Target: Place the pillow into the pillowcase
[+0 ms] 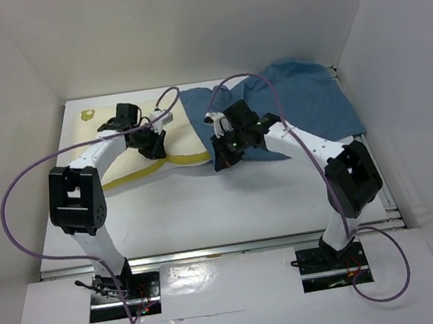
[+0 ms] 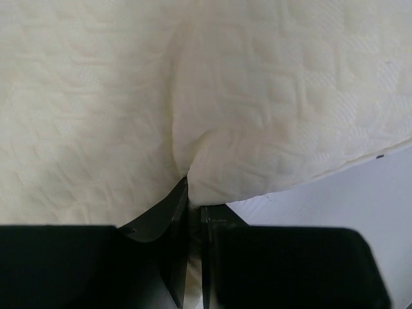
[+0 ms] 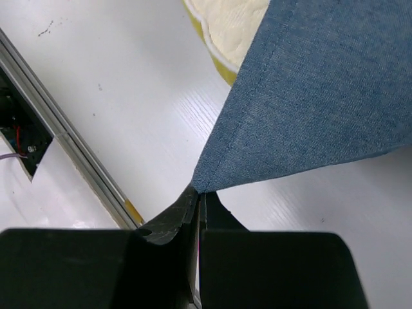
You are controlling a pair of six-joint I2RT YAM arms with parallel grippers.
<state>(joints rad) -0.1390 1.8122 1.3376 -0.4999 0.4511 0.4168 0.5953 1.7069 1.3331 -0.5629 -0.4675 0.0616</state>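
The cream-white pillow (image 1: 120,146) lies at the back left of the table, its yellowish mark (image 1: 88,113) at the far left corner. My left gripper (image 1: 154,147) is shut on a pinched fold of the pillow (image 2: 270,116) near its front edge. The dusty-blue pillowcase (image 1: 305,108) lies wrinkled at the back right, overlapping the pillow's right end. My right gripper (image 1: 221,160) is shut on a corner of the pillowcase (image 3: 309,84), lifted off the table. A strip of the pillow's yellow edge (image 3: 215,58) shows beside the blue cloth in the right wrist view.
White walls enclose the table on three sides. A metal rail (image 3: 77,161) runs along the table's near edge. Purple cables (image 1: 15,194) loop from both arms. Bare white tabletop (image 1: 222,209) stretches in front of the pillow and pillowcase.
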